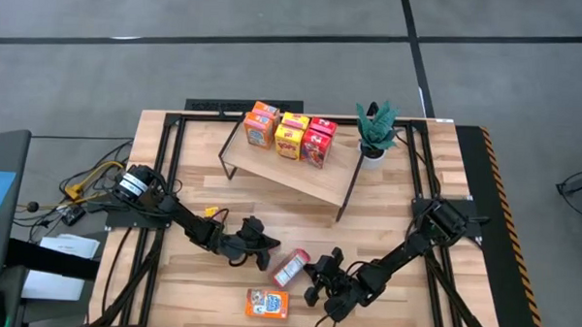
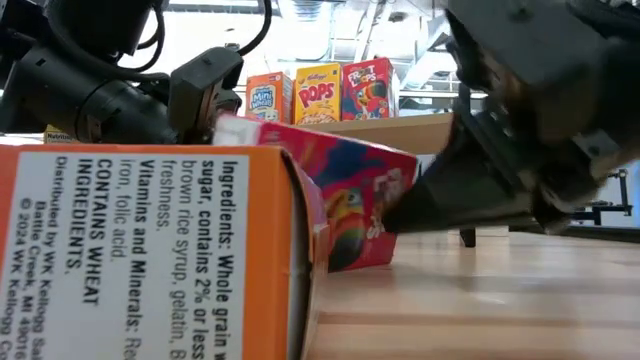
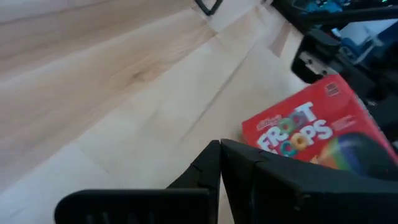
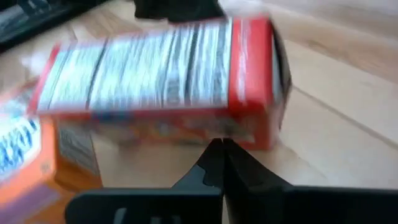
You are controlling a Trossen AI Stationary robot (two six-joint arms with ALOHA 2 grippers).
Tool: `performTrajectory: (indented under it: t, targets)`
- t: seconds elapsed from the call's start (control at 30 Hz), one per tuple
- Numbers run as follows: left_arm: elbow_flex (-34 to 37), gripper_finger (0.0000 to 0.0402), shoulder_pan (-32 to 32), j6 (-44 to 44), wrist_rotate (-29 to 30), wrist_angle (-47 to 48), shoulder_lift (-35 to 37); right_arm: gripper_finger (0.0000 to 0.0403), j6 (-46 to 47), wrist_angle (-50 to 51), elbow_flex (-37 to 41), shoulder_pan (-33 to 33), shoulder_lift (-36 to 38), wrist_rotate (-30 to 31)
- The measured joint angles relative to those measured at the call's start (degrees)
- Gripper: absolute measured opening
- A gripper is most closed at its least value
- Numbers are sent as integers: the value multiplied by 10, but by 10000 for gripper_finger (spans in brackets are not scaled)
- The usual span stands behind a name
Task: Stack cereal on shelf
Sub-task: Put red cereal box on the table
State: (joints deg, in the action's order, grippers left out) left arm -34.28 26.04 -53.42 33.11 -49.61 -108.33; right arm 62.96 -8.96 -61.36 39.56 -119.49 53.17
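Your left pincer (image 1: 269, 242) sits low over the front half of the surface (image 1: 387, 201), its fingers pressed together and holding nothing, with its tip just beside the upper-left end of the red cereal box (image 1: 290, 267). Your right pincer (image 1: 318, 274) is also closed and empty, its tip meeting the opposite side of that same box. So the red box lies tipped on its side between the two pincers, near the middle front of the surface. In the left wrist view its printed front (image 3: 317, 134) faces sideways beyond the closed fingers, and in the right wrist view the box (image 4: 168, 84) lies across the frame just past the shut fingertips.

An orange cereal box (image 1: 267, 302) lies flat near the front edge, just in front of the red one and apart from both pincers; in the low view its ingredients panel (image 2: 150, 250) fills the foreground.

The shelf (image 1: 291, 168) stands at the back of the surface. On its rear part a cluster of boxes stands upright and close together: orange (image 1: 261, 124), yellow (image 1: 292, 134) and red (image 1: 319, 141). A potted plant (image 1: 375, 130) stands beside the shelf's right end.
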Motion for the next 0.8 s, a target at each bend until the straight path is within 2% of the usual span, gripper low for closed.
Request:
performTrajectory:
  t: [0.23, 0.4, 0.63, 0.8]
  targets:
    - [-17, 0, 1, -2, -19, -10, 0, 28, 5, -4, 0, -2, 0, 3]
    - [-31, 0, 1, 32, -39, -10, 0, 34, 5, -8, 0, -3, 2, 4]
    - [-31, 0, 1, 17, -40, -9, 0, 27, -40, -8, 0, -2, 47, -4]
    - [-31, 0, 0, 2, -41, -9, 0, 63, -77, 21, 0, -2, 93, -42]
